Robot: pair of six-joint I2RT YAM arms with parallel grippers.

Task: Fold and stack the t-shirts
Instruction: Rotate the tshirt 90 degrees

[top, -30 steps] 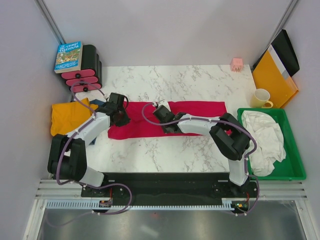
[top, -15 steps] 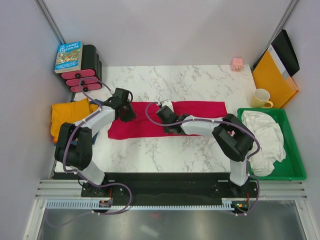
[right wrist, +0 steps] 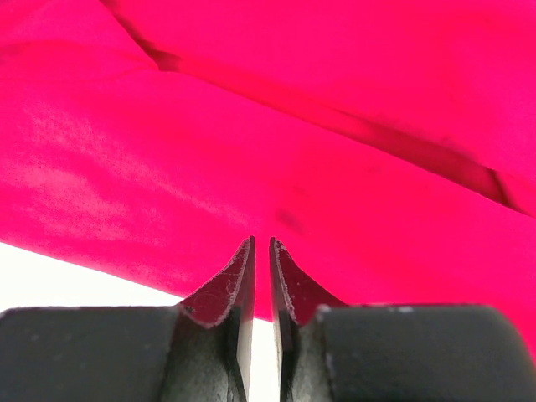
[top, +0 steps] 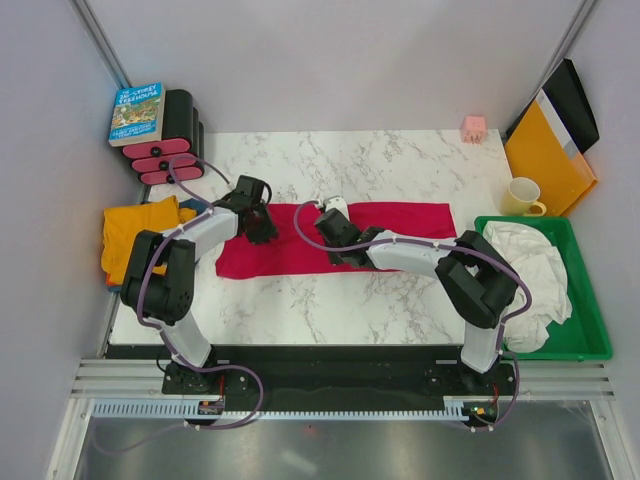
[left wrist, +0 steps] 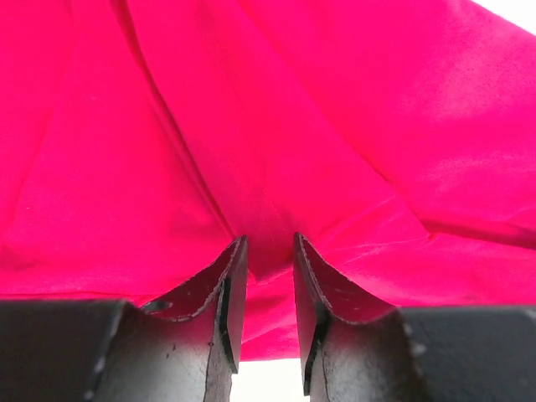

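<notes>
The crimson red t-shirt (top: 400, 220) lies spread as a long band across the middle of the marble table. My left gripper (top: 262, 228) sits on its left part, and in the left wrist view my left gripper (left wrist: 270, 251) is closing on a raised fold of the red t-shirt (left wrist: 251, 126). My right gripper (top: 330, 240) is on the shirt's middle, and in the right wrist view my right gripper (right wrist: 261, 244) is almost shut at the near edge of the red t-shirt (right wrist: 293, 142). The orange t-shirt (top: 135, 235) lies crumpled at the table's left edge. A bit of the dark blue t-shirt (top: 195, 207) shows beside it.
A green tray (top: 590, 340) holding white cloth (top: 525, 270) stands at the right. A yellow mug (top: 522, 197) and an orange-yellow folder (top: 545, 150) are at back right, a pink object (top: 473, 126) at the back edge, and a book (top: 137, 112) on black-pink blocks (top: 170, 150) at back left.
My left gripper has shifted a little to the right and toward the back on the red t-shirt. The left arm's elbow has swung in toward the table.
</notes>
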